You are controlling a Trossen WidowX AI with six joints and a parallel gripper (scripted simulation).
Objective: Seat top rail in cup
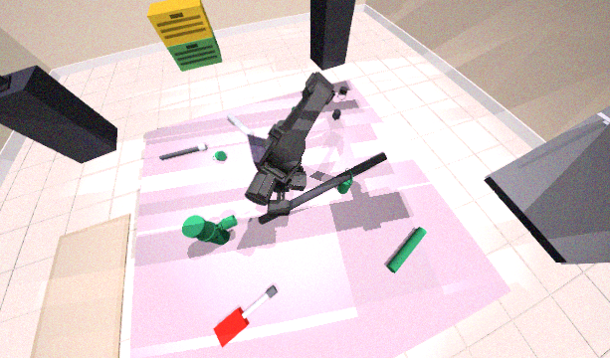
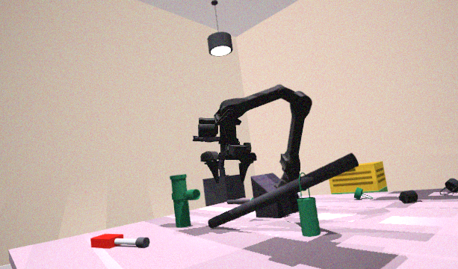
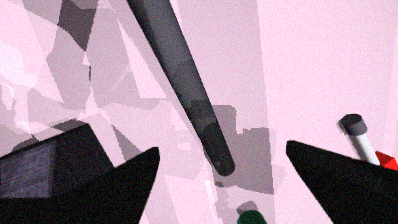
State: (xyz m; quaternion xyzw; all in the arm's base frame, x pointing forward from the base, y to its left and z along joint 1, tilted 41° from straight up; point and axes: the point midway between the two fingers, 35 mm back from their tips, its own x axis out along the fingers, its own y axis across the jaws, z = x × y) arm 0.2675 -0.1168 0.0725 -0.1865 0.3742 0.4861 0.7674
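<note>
The dark grey rail (image 1: pixel 329 184) (image 2: pixel 266 198) (image 3: pixel 185 85) slants down through the wire loop above the short green post (image 1: pixel 344 186) (image 2: pixel 308 218). Its low end rests on the table beside the big green post (image 1: pixel 218 235) (image 2: pixel 181 214), outside the rail-end cup (image 1: pixel 228 222) (image 2: pixel 193 194) (image 3: pixel 251 218). The cup sticks out from the band on the upper part of the post, towards the rail. My gripper (image 1: pixel 289 194) (image 2: pixel 229 181) (image 3: pixel 222 149) is open and empty, pointing down above the rail's low part. In the wrist view the rail's end shows between the fingertips, farther down.
A red block with a white handle (image 1: pixel 231 325) (image 2: pixel 107 240) (image 3: pixel 386 160) lies near the front edge. A green tube (image 1: pixel 407 250) lies at the right. A dark rod (image 1: pixel 181 152) and small green cap (image 1: pixel 220 156) lie at the left. Small black caps (image 1: pixel 336 114) (image 2: pixel 408 196) lie behind.
</note>
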